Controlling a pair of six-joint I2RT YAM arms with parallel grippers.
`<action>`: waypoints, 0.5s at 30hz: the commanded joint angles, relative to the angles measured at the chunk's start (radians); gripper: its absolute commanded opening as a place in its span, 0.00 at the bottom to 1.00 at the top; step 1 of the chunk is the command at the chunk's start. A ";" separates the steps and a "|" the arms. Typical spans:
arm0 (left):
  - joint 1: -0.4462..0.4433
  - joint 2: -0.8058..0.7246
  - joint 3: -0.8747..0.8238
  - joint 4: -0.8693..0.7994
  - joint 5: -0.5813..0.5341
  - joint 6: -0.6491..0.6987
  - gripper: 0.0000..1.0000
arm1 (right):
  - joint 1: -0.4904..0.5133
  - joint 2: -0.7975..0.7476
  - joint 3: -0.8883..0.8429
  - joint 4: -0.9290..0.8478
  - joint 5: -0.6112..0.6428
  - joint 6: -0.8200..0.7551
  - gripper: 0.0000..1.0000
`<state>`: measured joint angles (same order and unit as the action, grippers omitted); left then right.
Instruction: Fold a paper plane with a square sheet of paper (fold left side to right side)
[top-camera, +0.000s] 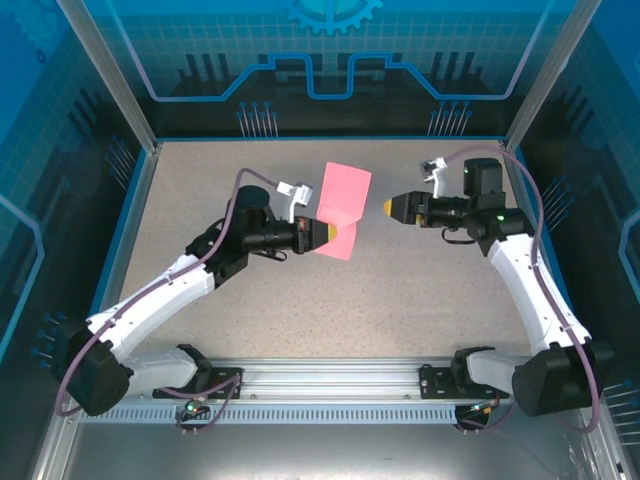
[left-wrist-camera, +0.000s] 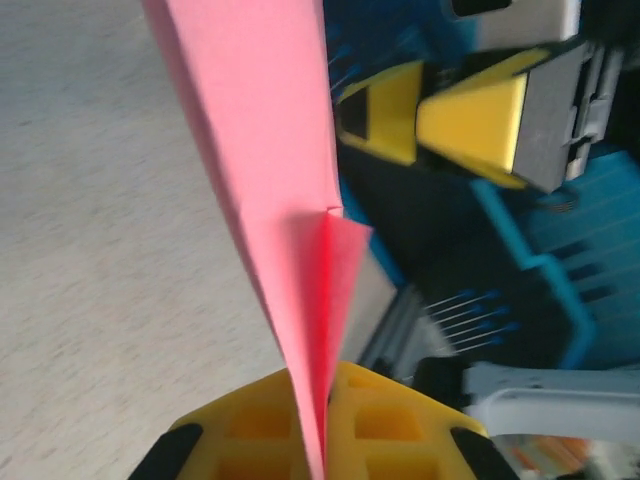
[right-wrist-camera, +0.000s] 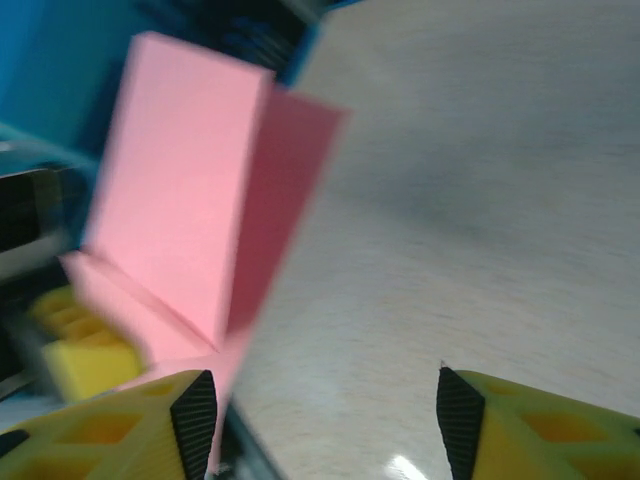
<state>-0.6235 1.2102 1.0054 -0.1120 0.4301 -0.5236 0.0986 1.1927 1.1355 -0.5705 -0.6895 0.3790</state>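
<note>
The salmon-pink sheet of paper (top-camera: 345, 200) is folded over on itself and held up off the table, tilted, near the middle. My left gripper (top-camera: 331, 234) is shut on it partway along its length. In the left wrist view the paper (left-wrist-camera: 265, 150) rises as a thin doubled edge from between the closed yellow fingers (left-wrist-camera: 400, 430) of my left gripper (left-wrist-camera: 325, 425). My right gripper (top-camera: 387, 206) stands open just to the right of the sheet, apart from it. From the right wrist, the paper (right-wrist-camera: 180, 190) shows a diagonal crease, left of my right gripper (right-wrist-camera: 320, 420).
The speckled beige table top (top-camera: 400, 300) spreads around both arms. Blue enclosure walls (top-camera: 330, 110) and aluminium posts (top-camera: 110, 70) ring it. A metal rail (top-camera: 330, 375) carries the arm bases along the near edge.
</note>
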 joint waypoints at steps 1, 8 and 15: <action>-0.108 0.036 0.124 -0.420 -0.392 0.229 0.00 | -0.061 -0.035 0.001 -0.247 0.302 -0.099 0.66; -0.342 0.303 0.353 -0.815 -1.049 0.200 0.00 | -0.162 -0.135 -0.104 -0.240 0.468 -0.066 0.81; -0.409 0.670 0.640 -1.237 -1.309 -0.033 0.00 | -0.203 -0.165 -0.122 -0.261 0.490 -0.086 0.88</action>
<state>-1.0290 1.8187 1.5719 -1.0641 -0.6724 -0.4412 -0.0811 1.0454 1.0279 -0.7967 -0.2344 0.3096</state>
